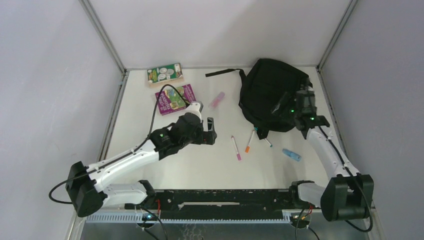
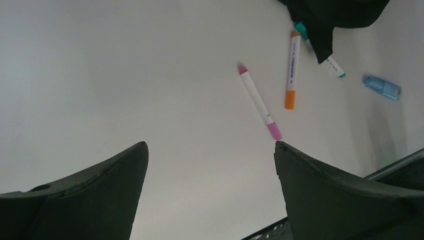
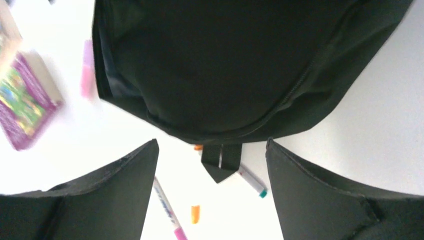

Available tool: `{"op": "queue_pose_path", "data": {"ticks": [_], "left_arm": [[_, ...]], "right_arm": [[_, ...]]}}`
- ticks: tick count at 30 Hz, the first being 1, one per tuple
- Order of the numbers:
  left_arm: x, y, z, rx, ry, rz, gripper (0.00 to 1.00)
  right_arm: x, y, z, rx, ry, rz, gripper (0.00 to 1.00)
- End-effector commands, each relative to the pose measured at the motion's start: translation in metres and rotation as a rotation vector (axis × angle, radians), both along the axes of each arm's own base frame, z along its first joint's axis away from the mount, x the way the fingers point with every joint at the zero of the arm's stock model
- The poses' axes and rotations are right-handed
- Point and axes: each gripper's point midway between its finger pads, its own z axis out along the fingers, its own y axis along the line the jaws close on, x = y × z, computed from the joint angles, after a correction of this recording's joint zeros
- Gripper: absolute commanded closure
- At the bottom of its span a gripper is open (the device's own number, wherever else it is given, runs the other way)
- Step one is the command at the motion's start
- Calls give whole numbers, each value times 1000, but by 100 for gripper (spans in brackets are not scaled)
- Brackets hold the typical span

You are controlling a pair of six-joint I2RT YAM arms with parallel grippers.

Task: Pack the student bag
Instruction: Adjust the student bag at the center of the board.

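The student bag (image 1: 270, 92) is a floppy black backpack lying at the back right of the table, with a strap (image 1: 224, 73) trailing left. My right gripper (image 1: 303, 97) is open and empty above the bag's right edge. In the right wrist view the bag (image 3: 240, 60) fills the top, and its strap loop (image 3: 221, 160) hangs between the open fingers of my right gripper (image 3: 212, 145). My left gripper (image 1: 210, 131) is open and empty at the table's middle, left of the markers. Its wrist view shows the left gripper (image 2: 211, 150) over bare table.
A pink marker (image 1: 235, 148), an orange marker (image 1: 248, 141) and a teal-capped marker (image 1: 265, 140) lie in front of the bag. A blue object (image 1: 291, 154) lies to their right. A pink highlighter (image 1: 217, 100), a purple book (image 1: 175, 98) and a green book (image 1: 164, 74) lie at the back left.
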Motion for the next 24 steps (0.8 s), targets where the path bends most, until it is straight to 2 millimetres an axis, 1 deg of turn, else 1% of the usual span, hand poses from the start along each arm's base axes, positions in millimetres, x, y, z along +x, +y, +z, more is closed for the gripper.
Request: {"op": "queue_pose_path", "data": {"ticks": [1, 2, 4, 7, 8, 9, 10, 13, 15, 17, 19, 20, 22, 24], "left_arm": [[26, -43, 39, -179, -81, 8, 0], [33, -51, 45, -195, -93, 9, 0], [52, -62, 50, -184, -81, 38, 0], [77, -90, 45, -143, -18, 23, 2], [86, -103, 34, -129, 6, 18, 2], [93, -114, 32, -141, 15, 15, 2], [102, -126, 35, -170, 18, 13, 2], [126, -155, 24, -238, 63, 15, 5], [141, -169, 14, -270, 104, 21, 8], [153, -178, 6, -287, 135, 17, 9], [163, -184, -3, -296, 156, 17, 10], [165, -191, -5, -307, 171, -1, 11], [170, -202, -13, -309, 196, -18, 14], [174, -213, -28, -300, 235, -38, 22]], "right_arm": [[-3, -4, 7, -336, -16, 58, 12], [-4, -7, 6, -343, -9, 25, 11], [-5, -14, 3, -299, 11, -31, 11], [-9, -26, -2, -153, 49, -99, 11], [-9, -32, -2, -98, 57, -127, 11], [-9, -41, -2, -48, 62, -164, 12], [-7, -47, -3, -18, 62, -186, 12], [7, -59, -6, 38, 43, -238, 11], [19, -69, -9, 61, 28, -272, 10], [29, -82, -13, 49, 29, -301, 8], [40, -95, -24, 35, 58, -324, 7], [46, -101, -27, 39, 69, -334, 7], [58, -110, -41, 62, 107, -346, 7], [70, -115, -53, 99, 138, -356, 8]]}}
